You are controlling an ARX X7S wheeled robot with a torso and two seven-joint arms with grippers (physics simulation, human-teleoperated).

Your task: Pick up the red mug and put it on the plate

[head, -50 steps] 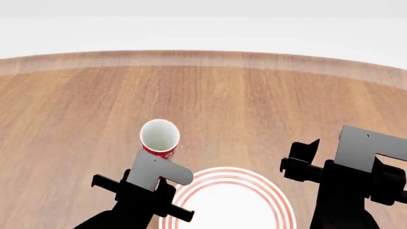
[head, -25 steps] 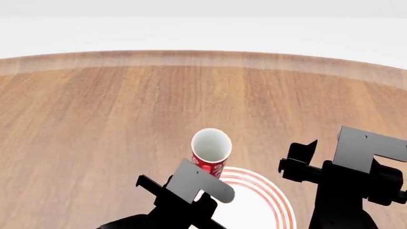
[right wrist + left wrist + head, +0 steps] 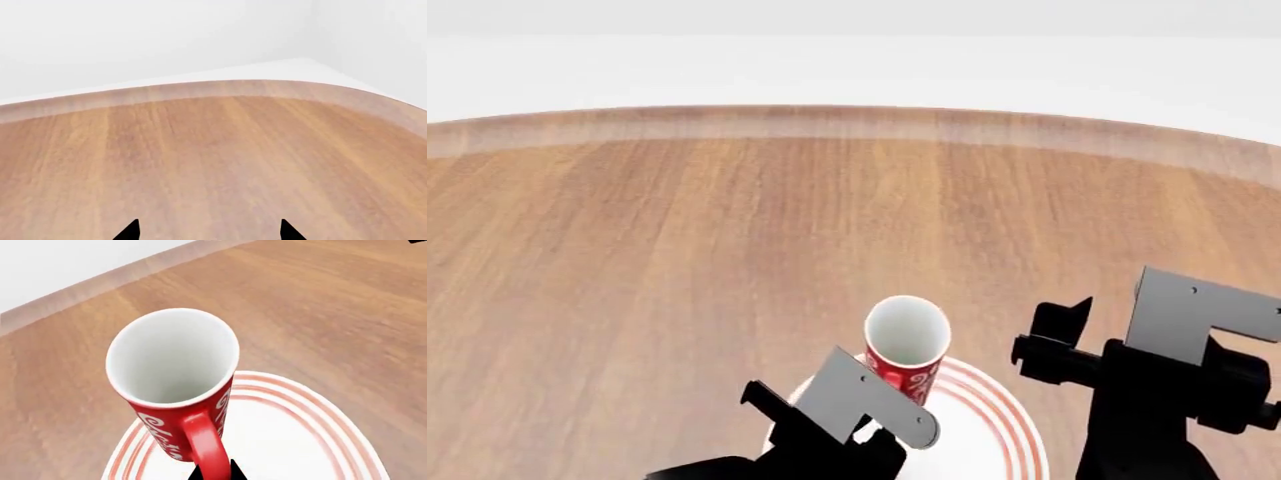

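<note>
One red mug (image 3: 905,350) (upright, white inside) clamped by its handle in the left tool (image 3: 212,471) over the one plate (image 3: 994,425); right tool (image 3: 208,231) spread apart above the table (image 3: 694,250).

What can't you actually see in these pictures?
- Whether the red mug touches the plate: its base is hidden by its own body in the left wrist view.
- Left gripper fingers: covered by its bracket in the head view.
- Plate's near side: cut off by the frame's edge.
</note>
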